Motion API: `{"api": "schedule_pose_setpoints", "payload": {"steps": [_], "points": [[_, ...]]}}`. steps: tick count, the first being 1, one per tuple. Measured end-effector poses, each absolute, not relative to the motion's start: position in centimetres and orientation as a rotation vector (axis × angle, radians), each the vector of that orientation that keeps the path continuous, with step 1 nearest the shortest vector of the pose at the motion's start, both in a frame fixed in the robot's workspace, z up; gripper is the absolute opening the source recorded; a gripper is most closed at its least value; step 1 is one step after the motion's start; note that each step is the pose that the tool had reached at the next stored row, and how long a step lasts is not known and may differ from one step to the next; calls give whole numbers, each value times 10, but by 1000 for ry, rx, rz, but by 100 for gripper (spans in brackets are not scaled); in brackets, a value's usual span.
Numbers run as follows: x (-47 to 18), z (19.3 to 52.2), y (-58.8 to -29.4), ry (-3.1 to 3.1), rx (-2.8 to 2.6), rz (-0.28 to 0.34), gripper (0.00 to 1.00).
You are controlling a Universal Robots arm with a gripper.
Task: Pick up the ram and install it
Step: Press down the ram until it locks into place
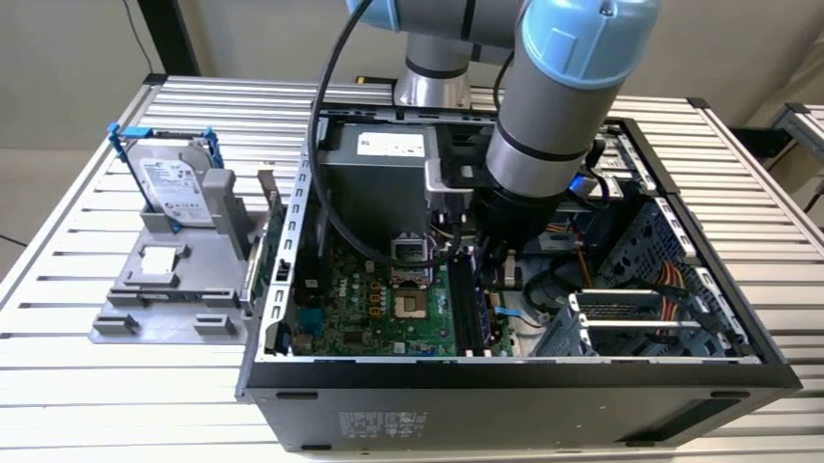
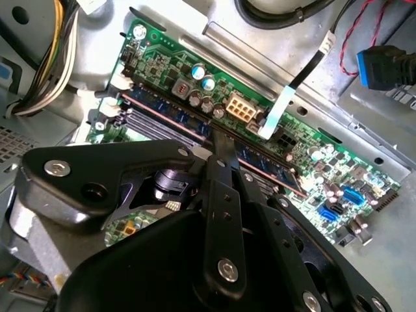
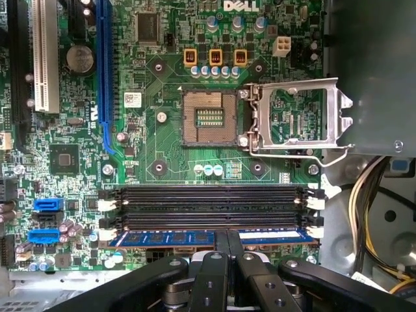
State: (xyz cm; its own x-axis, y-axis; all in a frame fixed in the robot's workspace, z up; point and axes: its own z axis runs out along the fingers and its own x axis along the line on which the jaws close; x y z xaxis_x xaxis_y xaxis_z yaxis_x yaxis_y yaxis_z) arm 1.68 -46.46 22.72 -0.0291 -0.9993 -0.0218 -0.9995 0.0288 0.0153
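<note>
The ram (image 3: 166,238) is a long blue-green stick standing on edge along the outermost of the parallel memory slots (image 3: 208,195) on the green motherboard (image 3: 162,149). In the second wrist view the ram (image 2: 260,162) runs diagonally across the board. My gripper (image 3: 229,240) is at the stick's middle, its black fingers (image 3: 214,263) drawn together on both sides of it; the gripper (image 2: 220,153) covers that middle part. In the exterior view the arm (image 1: 541,145) reaches down into the open computer case (image 1: 515,381), and the wrist hides the grip.
White latches (image 3: 314,203) sit at the slot ends. The bare processor socket (image 3: 209,117) and its raised metal frame (image 3: 299,117) lie beyond the slots. Yellow cables (image 3: 367,208) hang beside them. On the exterior view's left, a hard drive (image 1: 174,188) stands in a grey fixture (image 1: 168,289).
</note>
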Motion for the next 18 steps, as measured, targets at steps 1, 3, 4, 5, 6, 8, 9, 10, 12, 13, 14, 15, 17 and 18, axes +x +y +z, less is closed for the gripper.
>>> {"api": "schedule_pose_setpoints", "payload": {"steps": [1, 3, 4, 5, 6, 8, 9, 10, 12, 13, 14, 15, 17, 18], "points": [[17, 227, -465, 2249, -2185, 41, 0], [17, 227, -465, 2249, -2185, 41, 0], [17, 227, -465, 2249, -2185, 41, 0], [17, 226, -465, 2249, -2185, 41, 0], [17, 226, -464, 2249, -2185, 42, 0], [17, 224, -465, 2250, -2185, 41, 0], [17, 223, -465, 2250, -2186, 40, 0], [17, 221, -465, 2250, -2186, 40, 0], [17, 217, -465, 2250, -2186, 40, 0], [17, 216, -465, 2251, -2187, 40, 0], [17, 216, -465, 2251, -2187, 39, 0], [17, 217, -464, 2251, -2187, 39, 0], [17, 218, -464, 2252, -2187, 41, 0], [17, 218, -465, 2251, -2186, 44, 0]]}}
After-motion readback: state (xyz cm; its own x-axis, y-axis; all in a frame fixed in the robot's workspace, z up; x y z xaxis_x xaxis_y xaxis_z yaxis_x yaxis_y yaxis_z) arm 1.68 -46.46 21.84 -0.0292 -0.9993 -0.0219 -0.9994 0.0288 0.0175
